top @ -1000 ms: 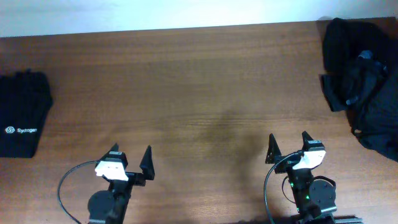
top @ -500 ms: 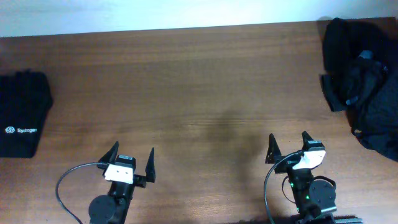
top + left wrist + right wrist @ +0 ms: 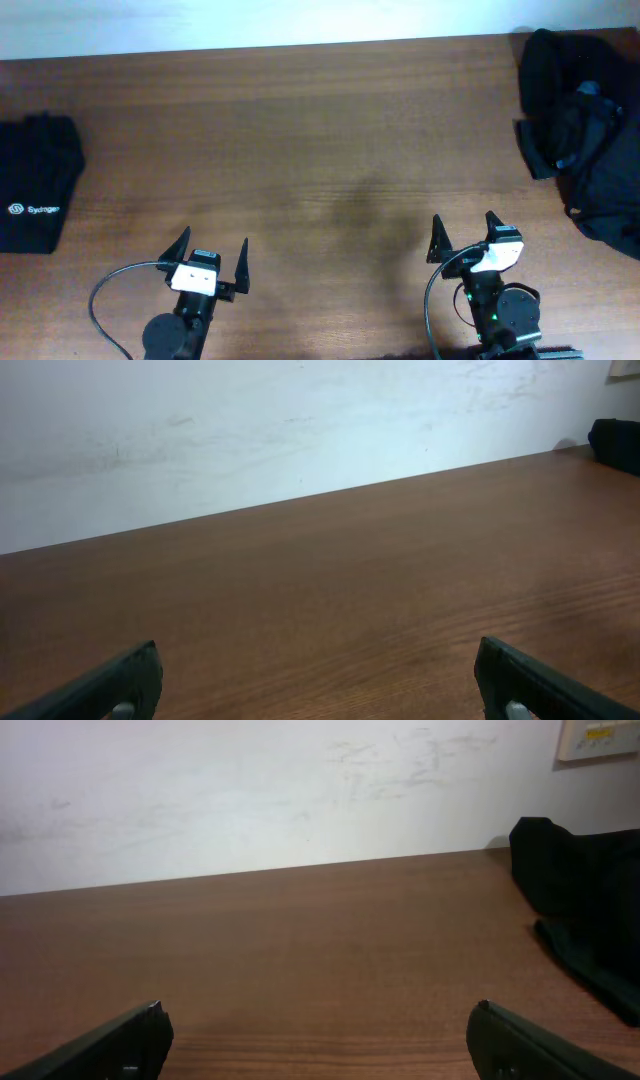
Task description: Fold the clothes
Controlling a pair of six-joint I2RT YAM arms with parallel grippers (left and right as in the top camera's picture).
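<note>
A folded black garment [image 3: 32, 185] with a small white logo lies at the table's left edge. A crumpled pile of black clothes [image 3: 585, 140] lies at the far right; its edge also shows in the right wrist view [image 3: 585, 910] and as a small dark corner in the left wrist view [image 3: 615, 445]. My left gripper [image 3: 210, 255] is open and empty near the front edge, left of centre. My right gripper [image 3: 464, 235] is open and empty near the front edge, right of centre. Neither touches any cloth.
The brown wooden table [image 3: 320, 150] runs to a white wall at the back [image 3: 300, 790]. A black cable [image 3: 105, 305] loops beside the left arm's base. A small wall plate [image 3: 598, 738] shows top right in the right wrist view.
My left gripper has turned slightly; the folded garment and the pile have not moved. The right arm has not moved.
</note>
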